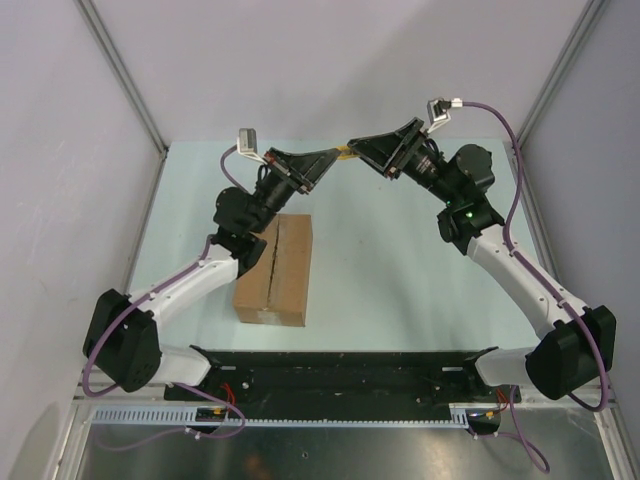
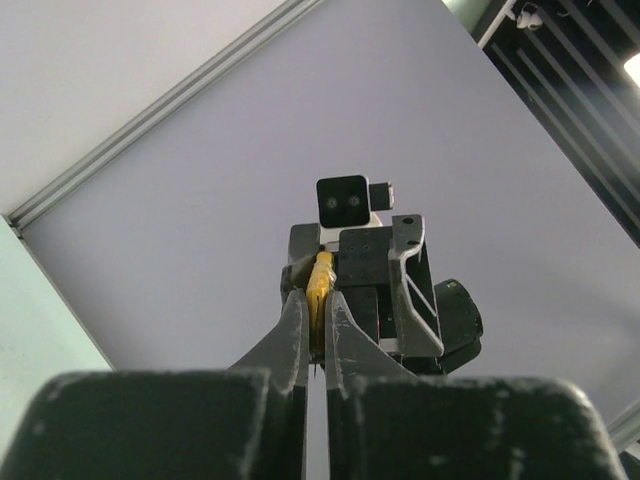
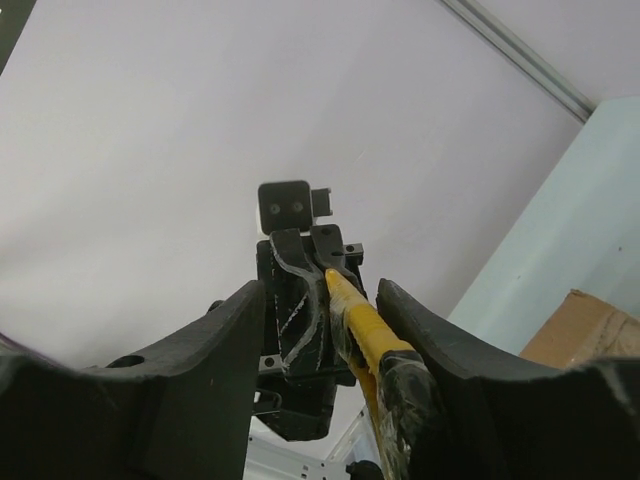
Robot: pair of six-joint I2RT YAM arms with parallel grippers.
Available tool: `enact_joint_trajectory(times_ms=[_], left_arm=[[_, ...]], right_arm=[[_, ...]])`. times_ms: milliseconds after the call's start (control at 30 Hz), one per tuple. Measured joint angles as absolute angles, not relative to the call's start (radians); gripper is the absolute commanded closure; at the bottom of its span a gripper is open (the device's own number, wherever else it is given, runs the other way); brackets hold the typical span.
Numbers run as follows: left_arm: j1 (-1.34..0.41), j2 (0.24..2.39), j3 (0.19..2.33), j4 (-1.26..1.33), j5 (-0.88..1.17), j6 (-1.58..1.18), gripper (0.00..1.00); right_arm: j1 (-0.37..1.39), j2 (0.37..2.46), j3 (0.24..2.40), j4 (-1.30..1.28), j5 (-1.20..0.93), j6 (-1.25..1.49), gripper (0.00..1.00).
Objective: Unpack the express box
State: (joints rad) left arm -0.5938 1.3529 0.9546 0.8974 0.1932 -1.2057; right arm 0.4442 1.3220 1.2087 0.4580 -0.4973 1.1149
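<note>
The express box (image 1: 277, 268) is a brown carton lying flat on the table with its flaps down and its centre seam showing; one corner (image 3: 582, 326) also appears in the right wrist view. My left arm covers its far corner. Both grippers are raised above the far table and meet tip to tip. My left gripper (image 1: 333, 157) (image 2: 314, 322) is shut on the end of a yellow-black utility knife (image 1: 344, 152) (image 2: 320, 284) (image 3: 366, 326). My right gripper (image 1: 354, 146) (image 3: 322, 292) is open, its fingers wide on either side of the knife's handle, which rests against one finger.
The pale green table (image 1: 400, 260) is walled by grey panels on aluminium posts (image 1: 125, 80). A black rail (image 1: 340, 375) with the arm bases runs along the near edge. Purple cables loop from both wrists.
</note>
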Motion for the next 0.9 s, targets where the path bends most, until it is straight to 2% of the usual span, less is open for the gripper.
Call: enact_joint_trajectory(times_ms=[200, 300, 333, 367, 400, 467, 500, 600, 667, 900], left_arm=[[-0.594, 1.356, 0.951, 0.908, 0.187, -1.223, 1.0], [-0.594, 1.356, 0.95, 0.912, 0.186, -1.232, 1.0], [-0.594, 1.357, 0.949, 0.912, 0.185, -1.237, 1.0], [-0.594, 1.36, 0.949, 0.917, 0.185, -1.244, 0.96], [-0.594, 1.361, 0.949, 0.919, 0.185, -1.251, 0.76], [-0.594, 1.362, 0.948, 0.918, 0.186, -1.256, 0.5], [-0.594, 1.364, 0.947, 0.916, 0.186, -1.251, 0.28], [-0.596, 1.371, 0.942, 0.907, 0.189, -1.242, 0.05], [-0.593, 1.371, 0.934, 0.903, 0.193, -1.229, 0.01], [-0.459, 1.289, 0.789, 0.846, 0.269, -1.172, 0.0]], right_arm=[[0.443, 1.322, 1.209, 0.424, -0.495, 1.099, 0.71], [0.442, 1.322, 1.209, 0.414, -0.495, 1.096, 0.9], [0.441, 1.322, 1.21, 0.417, -0.498, 1.101, 1.0], [0.441, 1.322, 1.211, 0.416, -0.498, 1.099, 1.0], [0.44, 1.322, 1.212, 0.415, -0.502, 1.099, 1.0], [0.437, 1.323, 1.213, 0.412, -0.506, 1.099, 1.0], [0.437, 1.323, 1.214, 0.41, -0.505, 1.098, 1.0], [0.435, 1.323, 1.218, 0.393, -0.506, 1.093, 1.0], [0.428, 1.323, 1.219, 0.38, -0.505, 1.085, 1.0], [0.385, 1.317, 1.22, 0.249, -0.474, 0.999, 1.0]])
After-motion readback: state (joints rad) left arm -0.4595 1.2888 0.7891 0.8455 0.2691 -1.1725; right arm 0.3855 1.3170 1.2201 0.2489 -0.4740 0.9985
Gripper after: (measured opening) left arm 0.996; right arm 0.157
